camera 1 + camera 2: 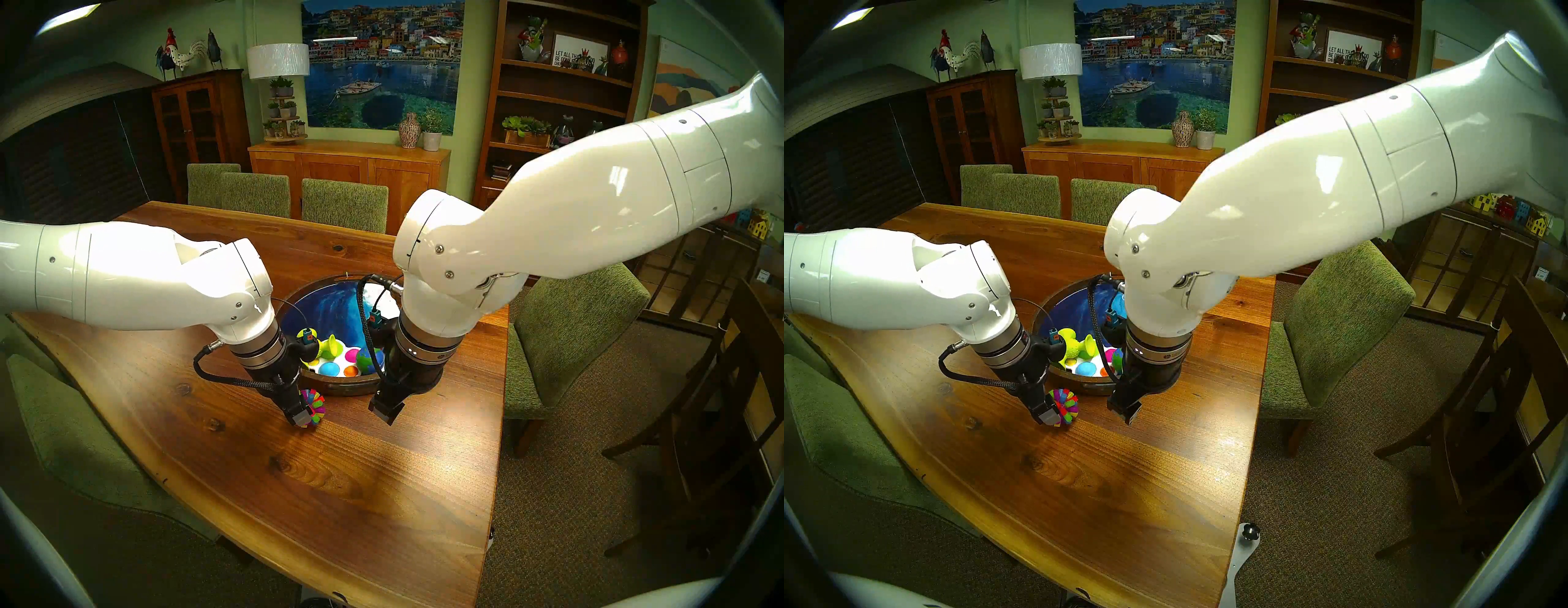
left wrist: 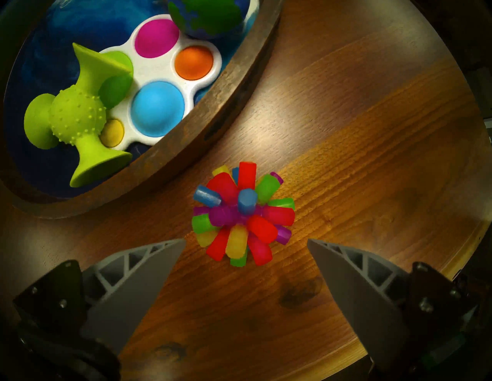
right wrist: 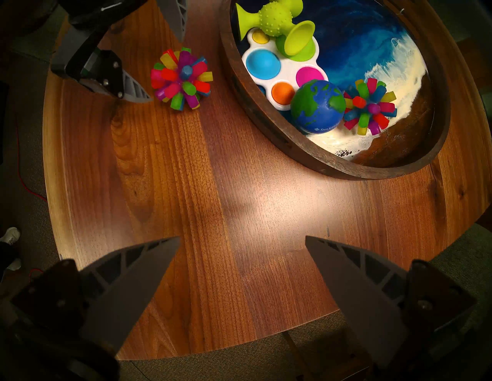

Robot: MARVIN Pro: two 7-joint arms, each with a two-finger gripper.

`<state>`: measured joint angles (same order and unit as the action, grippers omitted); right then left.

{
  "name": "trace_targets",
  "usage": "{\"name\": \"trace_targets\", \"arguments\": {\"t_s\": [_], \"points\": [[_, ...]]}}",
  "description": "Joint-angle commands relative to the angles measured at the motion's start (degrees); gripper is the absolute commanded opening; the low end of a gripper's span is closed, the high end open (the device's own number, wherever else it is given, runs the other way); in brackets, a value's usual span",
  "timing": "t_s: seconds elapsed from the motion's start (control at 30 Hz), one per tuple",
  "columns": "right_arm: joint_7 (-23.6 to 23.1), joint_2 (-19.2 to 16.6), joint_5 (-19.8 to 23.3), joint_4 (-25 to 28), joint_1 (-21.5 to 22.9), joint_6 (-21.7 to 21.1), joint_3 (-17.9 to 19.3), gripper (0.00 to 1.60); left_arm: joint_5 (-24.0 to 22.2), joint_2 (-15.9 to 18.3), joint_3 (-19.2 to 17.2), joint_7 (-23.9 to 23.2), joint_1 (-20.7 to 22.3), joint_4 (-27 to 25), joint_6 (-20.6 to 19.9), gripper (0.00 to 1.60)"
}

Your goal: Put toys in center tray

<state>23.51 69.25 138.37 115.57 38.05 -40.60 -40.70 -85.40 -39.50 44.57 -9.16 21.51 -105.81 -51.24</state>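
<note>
The round tray (image 1: 339,388) (image 2: 226,87) (image 3: 314,149) with a dark wooden rim and a blue-and-white wave inside sits mid-table. In it lie the lime-green suction-cup toy (image 3: 277,29) (image 2: 77,117), the blue-green globe ball (image 3: 316,106) (image 1: 370,358) and one multicoloured spiky ball (image 3: 368,106). The other spiky ball (image 2: 243,215) (image 3: 182,78) (image 1: 313,407) rests on the table just outside the tray's near rim. My left gripper (image 2: 246,242) (image 1: 303,414) is open, its fingers above this ball, not touching. My right gripper (image 3: 242,239) (image 1: 388,412) is open and empty above bare table.
A white pop-bubble toy (image 3: 282,71) (image 2: 165,87) with coloured domes also lies in the tray under the suction toy. Green upholstered chairs (image 1: 568,335) surround the wooden table (image 1: 339,488). The table's near edge curves well away from the right gripper.
</note>
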Motion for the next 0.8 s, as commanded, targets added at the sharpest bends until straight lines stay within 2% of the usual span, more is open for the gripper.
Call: {"name": "trace_targets", "arguments": {"t_s": [0.0, 0.17, 0.2, 0.23, 0.27, 0.3, 0.33, 0.37, 0.77], "points": [[-0.1, -0.45, -0.07, -0.18, 1.22, -0.08, 0.9, 1.6, 0.31, -2.72, -0.93, 2.16, -2.95, 1.54, 3.07, 1.6], [-0.12, -0.46, -0.08, -0.18, 1.23, -0.09, 0.9, 1.6, 0.1, -2.52, -0.9, 2.98, -3.64, 0.66, 3.84, 1.6], [-0.12, -0.46, -0.08, -0.18, 1.23, -0.09, 0.9, 1.6, 0.08, -2.34, -0.89, 3.11, -3.58, 0.33, 3.83, 1.5], [-0.12, -0.46, -0.08, -0.18, 1.23, -0.09, 0.89, 1.6, 0.12, -2.02, -0.86, 3.17, -3.36, -0.17, 3.78, 1.22], [-0.12, -0.45, -0.08, -0.18, 1.23, -0.08, 0.89, 1.6, 0.11, -1.78, -0.84, 3.29, -3.2, -0.53, 3.7, 0.77], [-0.12, -0.45, -0.08, -0.18, 1.23, -0.08, 0.89, 1.6, 0.17, -1.43, -0.8, 3.28, -2.87, -0.95, 3.57, 0.59], [-0.13, -0.45, -0.08, -0.18, 1.23, -0.08, 0.89, 1.6, 0.22, -1.11, -0.77, 3.29, -2.6, -1.27, 3.49, 0.04], [-0.13, -0.45, -0.08, -0.18, 1.23, -0.08, 0.89, 1.6, 0.31, -0.63, -0.73, 3.2, -2.14, -1.64, 3.4, 0.0], [-0.1, -0.38, -0.08, -0.23, 1.16, -0.01, 0.85, 1.6, 2.31, 7.14, -1.8, 1.33, 5.04, -9.61, 0.98, 0.0]]}}
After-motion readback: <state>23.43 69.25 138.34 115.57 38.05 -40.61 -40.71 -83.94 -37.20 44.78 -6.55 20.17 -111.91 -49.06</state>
